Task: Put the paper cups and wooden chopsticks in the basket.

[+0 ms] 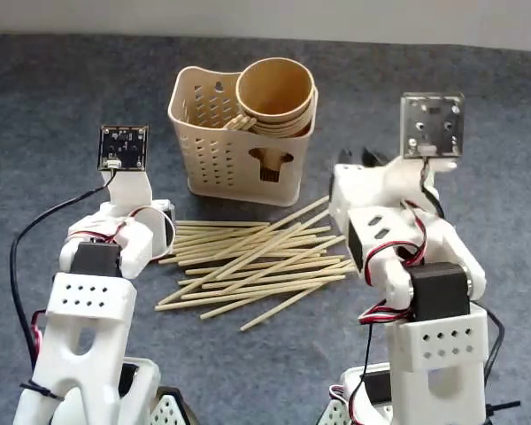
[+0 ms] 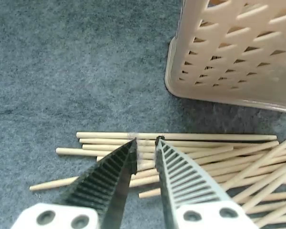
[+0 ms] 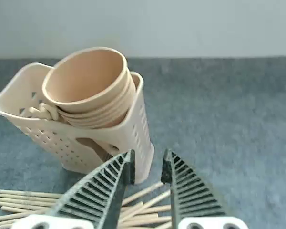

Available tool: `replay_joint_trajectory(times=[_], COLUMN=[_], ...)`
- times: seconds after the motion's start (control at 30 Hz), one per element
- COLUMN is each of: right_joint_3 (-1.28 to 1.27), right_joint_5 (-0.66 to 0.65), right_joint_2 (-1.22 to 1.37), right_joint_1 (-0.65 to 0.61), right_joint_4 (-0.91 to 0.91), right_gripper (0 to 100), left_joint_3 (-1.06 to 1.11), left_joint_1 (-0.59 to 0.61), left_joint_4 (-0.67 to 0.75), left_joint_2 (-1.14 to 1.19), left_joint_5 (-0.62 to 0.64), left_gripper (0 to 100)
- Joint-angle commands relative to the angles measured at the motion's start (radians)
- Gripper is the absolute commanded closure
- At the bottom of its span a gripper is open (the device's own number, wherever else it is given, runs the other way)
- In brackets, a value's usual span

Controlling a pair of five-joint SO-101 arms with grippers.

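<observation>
A cream perforated basket (image 1: 214, 164) stands on the grey carpet, holding a stack of paper cups (image 1: 276, 91) and a few chopsticks (image 1: 239, 122). Many wooden chopsticks (image 1: 257, 264) lie scattered in front of it, between the two arms. My left gripper (image 2: 146, 141) hovers low over the left ends of the chopsticks (image 2: 181, 137), slightly open with nothing held. My right gripper (image 3: 147, 164) sits above the pile's right side and faces the basket (image 3: 136, 129) and cups (image 3: 86, 76). It is open and empty, and its dark fingertips (image 1: 369, 159) show right of the basket.
The left arm (image 1: 115, 248) and right arm (image 1: 407, 257) flank the pile. Bare grey carpet (image 1: 62, 97) spreads to both sides of the basket and behind it, up to a pale wall (image 3: 181, 24).
</observation>
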State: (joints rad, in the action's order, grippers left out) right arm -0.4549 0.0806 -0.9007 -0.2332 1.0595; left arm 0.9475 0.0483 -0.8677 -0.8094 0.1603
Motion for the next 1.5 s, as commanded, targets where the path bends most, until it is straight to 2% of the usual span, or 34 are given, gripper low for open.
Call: replay_joint_trajectory(times=[0.0,0.33,0.5,0.8,1.2,1.47], right_joint_3=[-0.027,-0.028,-0.027,-0.012,0.243,0.395], right_joint_5=[0.087,0.307,0.381,0.480,0.546,0.549], right_joint_2=[0.021,0.406,0.570,0.739,1.038,1.214], right_joint_1=[0.048,0.050,0.050,0.070,0.145,0.148], right_joint_4=[0.113,0.260,0.251,0.111,0.114,0.119], right_gripper=[89.0,89.0,89.0,89.0,89.0,89.0], left_joint_3=[0.008,0.013,0.013,0.013,0.013,0.013], left_joint_1=[0.008,0.010,0.030,0.033,0.033,0.033], left_joint_4=[0.066,0.075,0.075,0.075,0.075,0.075], left_joint_2=[-0.027,-0.027,-0.027,-0.027,-0.027,-0.027], left_joint_5=[0.002,0.002,0.002,0.002,0.002,0.002], left_gripper=[92,92,92,92,92,92])
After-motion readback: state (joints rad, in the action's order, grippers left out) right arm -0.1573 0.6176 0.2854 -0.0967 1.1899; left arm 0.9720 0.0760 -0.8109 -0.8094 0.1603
